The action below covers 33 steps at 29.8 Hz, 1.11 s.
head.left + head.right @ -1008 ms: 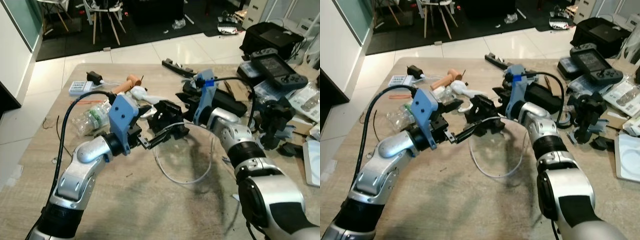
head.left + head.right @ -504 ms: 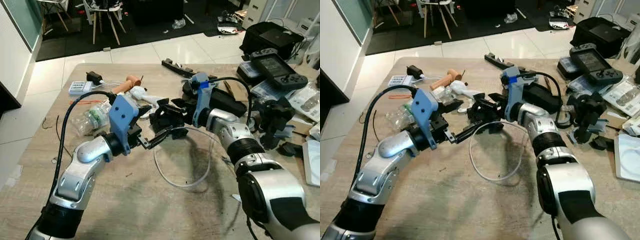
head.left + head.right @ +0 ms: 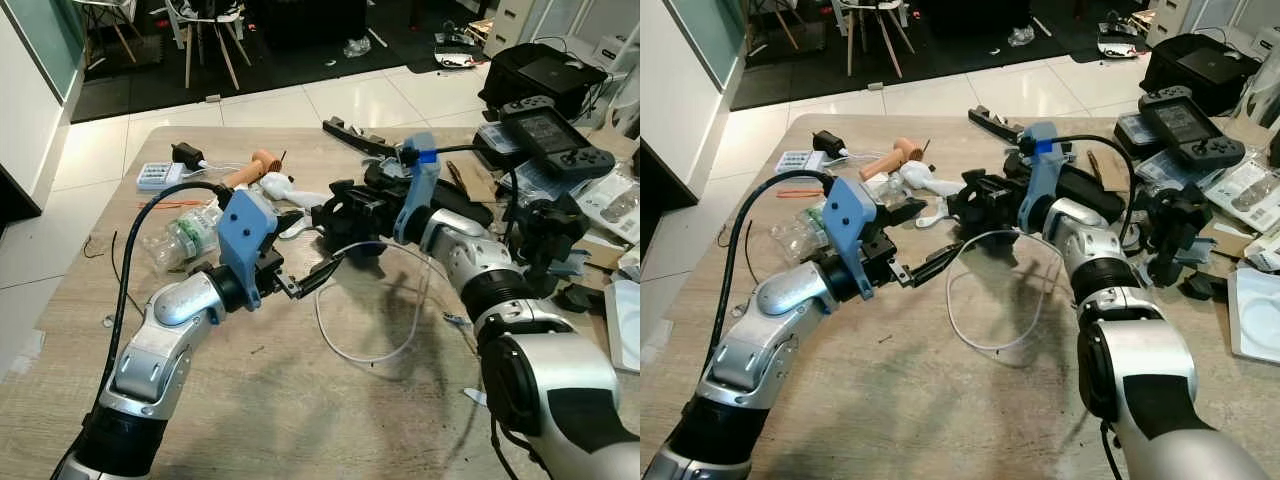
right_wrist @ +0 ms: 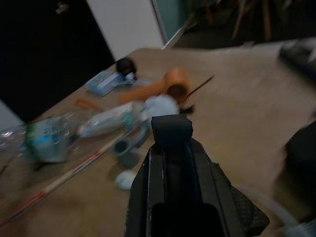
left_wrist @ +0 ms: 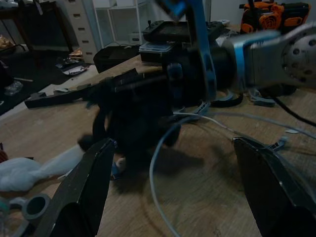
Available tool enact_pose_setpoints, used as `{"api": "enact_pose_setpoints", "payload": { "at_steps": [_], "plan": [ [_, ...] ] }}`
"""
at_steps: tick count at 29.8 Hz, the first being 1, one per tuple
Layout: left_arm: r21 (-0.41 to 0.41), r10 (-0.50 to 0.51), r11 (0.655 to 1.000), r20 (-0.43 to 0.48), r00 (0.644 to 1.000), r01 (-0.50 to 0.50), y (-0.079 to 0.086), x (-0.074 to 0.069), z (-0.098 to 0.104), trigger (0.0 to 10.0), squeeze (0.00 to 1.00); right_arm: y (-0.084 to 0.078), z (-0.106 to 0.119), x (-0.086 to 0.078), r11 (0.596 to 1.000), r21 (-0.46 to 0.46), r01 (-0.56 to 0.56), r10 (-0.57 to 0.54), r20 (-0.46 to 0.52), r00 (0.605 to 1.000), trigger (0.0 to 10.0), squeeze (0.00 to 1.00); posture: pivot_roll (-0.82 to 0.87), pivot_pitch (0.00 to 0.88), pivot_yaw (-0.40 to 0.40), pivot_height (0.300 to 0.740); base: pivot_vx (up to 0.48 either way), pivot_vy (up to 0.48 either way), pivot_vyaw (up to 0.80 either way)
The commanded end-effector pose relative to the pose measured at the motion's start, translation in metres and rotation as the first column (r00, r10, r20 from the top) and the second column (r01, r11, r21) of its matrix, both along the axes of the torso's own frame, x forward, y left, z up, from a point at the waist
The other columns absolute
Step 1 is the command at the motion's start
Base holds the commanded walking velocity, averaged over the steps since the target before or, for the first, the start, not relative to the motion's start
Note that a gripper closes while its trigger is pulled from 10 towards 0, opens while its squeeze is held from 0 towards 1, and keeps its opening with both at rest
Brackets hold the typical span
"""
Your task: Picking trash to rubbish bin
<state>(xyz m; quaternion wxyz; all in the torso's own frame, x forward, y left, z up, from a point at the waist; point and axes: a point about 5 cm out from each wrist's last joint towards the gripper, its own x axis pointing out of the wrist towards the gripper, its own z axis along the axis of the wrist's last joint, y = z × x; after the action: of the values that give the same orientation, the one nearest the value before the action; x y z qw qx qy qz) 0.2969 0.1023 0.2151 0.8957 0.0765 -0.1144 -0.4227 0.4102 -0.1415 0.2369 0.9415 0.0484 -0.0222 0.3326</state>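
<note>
1. Left gripper hangs well above the wooden table with its fingers spread wide, nothing between them. It's right at the edge of the clear tube loop.
2. Right gripper sits well above the table beyond the loop; its fingers look pressed together in the wrist view, holding a black object.
3. Trash is a crushed plastic bottle plus some white scraps, just beyond the left gripper.

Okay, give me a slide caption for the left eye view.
Left gripper and right gripper meet over a clear tube loop on the cluttered wooden table, plastic bottle nearby.
</note>
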Motion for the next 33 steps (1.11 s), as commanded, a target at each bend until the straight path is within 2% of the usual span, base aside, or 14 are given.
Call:
{"api": "enact_pose_setpoints", "payload": {
  "at_steps": [1,4,7,11,15,16,18,20,21,22,23,28,31,33],
  "plan": [
    [0.015,0.015,1.000,0.009,1.000,-0.015,0.002,0.002,-0.001,10.0,0.00,0.001,0.017,0.001,0.987,-0.154,0.053,-0.030,0.153,0.988,0.0,0.00,0.01,0.166,0.085,0.740,0.000,0.000,0.00],
    [0.011,0.024,1.000,0.016,1.000,-0.024,0.003,0.003,0.000,10.0,0.00,0.008,0.035,-0.003,0.931,-0.344,0.119,0.018,0.370,0.929,0.0,0.00,0.01,0.159,0.085,0.740,0.000,0.000,0.00],
    [0.009,0.029,1.000,0.022,0.999,-0.029,0.003,0.004,0.001,10.0,0.00,0.025,0.056,-0.021,0.837,-0.505,0.211,0.203,0.645,0.737,0.0,0.00,0.01,0.152,0.085,0.740,0.000,0.000,0.00],
    [0.008,0.033,0.999,0.026,0.999,-0.034,0.003,0.005,0.001,10.0,0.00,0.033,0.067,-0.037,0.859,-0.457,0.229,0.245,0.761,0.600,0.8,0.00,0.01,0.139,0.086,0.740,0.000,0.000,0.00],
    [0.005,0.041,0.999,0.033,0.999,-0.041,0.004,0.005,0.002,10.0,0.00,0.032,0.078,-0.049,0.931,-0.294,0.217,0.137,0.831,0.538,0.8,0.00,0.01,0.135,0.086,0.740,0.000,0.000,0.00],
    [-0.004,0.052,0.999,0.036,0.998,-0.052,0.004,0.006,0.002,10.0,0.00,0.028,0.083,-0.050,0.956,-0.204,0.212,0.058,0.837,0.543,0.0,0.00,0.01,0.127,0.082,0.740,0.000,0.000,0.00],
    [-0.011,0.060,0.998,0.037,0.998,-0.060,0.004,0.006,0.003,10.0,0.00,0.024,0.085,-0.051,0.967,-0.145,0.209,0.007,0.836,0.548,0.0,0.00,0.01,0.123,0.079,0.740,0.000,0.000,0.00],
    [-0.025,0.149,0.989,0.048,0.988,-0.148,0.010,0.013,0.002,10.0,0.00,0.009,0.089,-0.050,0.964,0.030,0.266,-0.182,0.802,0.569,0.0,0.00,0.00,0.113,0.075,0.740,0.000,0.000,0.00],
    [-0.002,0.239,0.971,0.053,0.970,-0.239,0.016,0.019,-0.001,10.0,0.00,-0.001,0.087,-0.048,0.940,0.096,0.327,-0.279,0.769,0.575,2.9,0.00,-0.01,0.098,0.066,0.740,0.000,0.000,0.00],
    [0.015,0.298,0.954,0.059,0.953,-0.300,0.020,0.024,-0.003,10.0,0.00,-0.007,0.085,-0.048,0.918,0.135,0.373,-0.341,0.748,0.570,2.9,0.00,-0.01,0.098,0.066,0.740,0.000,0.000,0.00],
    [0.026,0.344,0.938,0.064,0.937,-0.346,0.024,0.027,-0.005,10.0,0.00,-0.013,0.081,-0.046,0.894,0.158,0.420,-0.397,0.715,0.576,10.0,0.00,-0.01,0.085,0.058,0.740,0.000,0.000,0.00],
    [-0.044,0.487,0.873,0.016,0.873,-0.486,0.037,0.036,-0.004,10.0,0.00,-0.045,0.054,-0.044,0.774,0.271,0.572,-0.619,0.513,0.595,10.0,0.00,-0.01,0.069,0.041,0.740,0.000,0.000,0.00],
    [0.007,0.604,0.796,0.030,0.796,-0.605,0.051,0.041,-0.011,10.0,0.00,-0.061,0.020,-0.041,0.741,0.126,0.660,-0.650,0.383,0.657,10.0,0.00,-0.01,0.062,0.037,0.740,0.000,0.000,0.00],
    [-0.003,0.664,0.747,0.004,0.747,-0.664,0.061,0.043,-0.014,10.0,0.00,-0.063,0.017,-0.045,0.734,0.124,0.668,-0.659,0.370,0.655,10.0,0.00,0.00,0.059,0.036,0.740,0.000,0.000,0.00]
  ]
}}
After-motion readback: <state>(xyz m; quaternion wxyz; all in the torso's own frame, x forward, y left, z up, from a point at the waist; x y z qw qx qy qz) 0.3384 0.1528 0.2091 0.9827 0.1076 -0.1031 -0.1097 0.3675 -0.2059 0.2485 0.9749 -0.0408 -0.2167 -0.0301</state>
